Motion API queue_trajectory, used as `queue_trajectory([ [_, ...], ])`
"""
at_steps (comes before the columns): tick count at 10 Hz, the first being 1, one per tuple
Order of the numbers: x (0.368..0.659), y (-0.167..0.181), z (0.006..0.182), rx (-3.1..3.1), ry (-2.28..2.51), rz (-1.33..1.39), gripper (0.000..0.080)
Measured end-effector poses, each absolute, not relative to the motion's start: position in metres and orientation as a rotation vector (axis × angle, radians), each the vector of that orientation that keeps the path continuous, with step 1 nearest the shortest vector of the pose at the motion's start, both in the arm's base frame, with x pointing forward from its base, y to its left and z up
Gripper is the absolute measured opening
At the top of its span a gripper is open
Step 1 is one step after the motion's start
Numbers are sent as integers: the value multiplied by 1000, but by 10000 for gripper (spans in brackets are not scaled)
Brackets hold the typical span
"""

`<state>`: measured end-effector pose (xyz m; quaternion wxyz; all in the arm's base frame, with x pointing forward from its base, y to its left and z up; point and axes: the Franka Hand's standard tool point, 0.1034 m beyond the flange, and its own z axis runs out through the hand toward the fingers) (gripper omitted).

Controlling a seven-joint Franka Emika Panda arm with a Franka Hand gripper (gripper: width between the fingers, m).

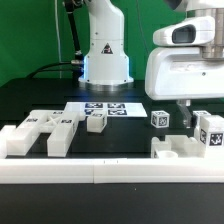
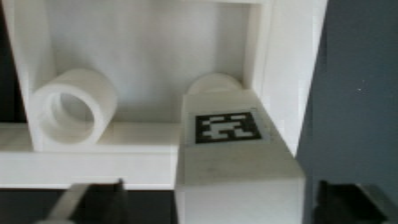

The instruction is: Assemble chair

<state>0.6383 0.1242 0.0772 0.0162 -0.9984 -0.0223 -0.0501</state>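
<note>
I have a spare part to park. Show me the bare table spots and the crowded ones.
Widest bare patch: black table in front of the front rail. Crowded: the exterior view's right, around the cube, gripper and tagged block.

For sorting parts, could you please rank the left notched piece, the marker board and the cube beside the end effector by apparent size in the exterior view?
1. Notched piece, though nearest the camera.
2. Marker board.
3. Cube, clearly smallest.
</note>
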Motion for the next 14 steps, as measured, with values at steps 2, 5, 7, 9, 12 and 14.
queue_trajectory([
  [2, 638, 124, 77, -3104, -23, -156, 288],
  [5, 638, 122, 77, -3083, 273, -145, 288],
  [7, 636, 113, 77, -3053, 530, -127, 288],
  [9, 635, 106, 78, -3026, 731, -110, 290],
  [12, 635, 104, 77, -3033, 724, -109, 390],
  [14, 635, 105, 82, -3034, 701, -117, 526],
])
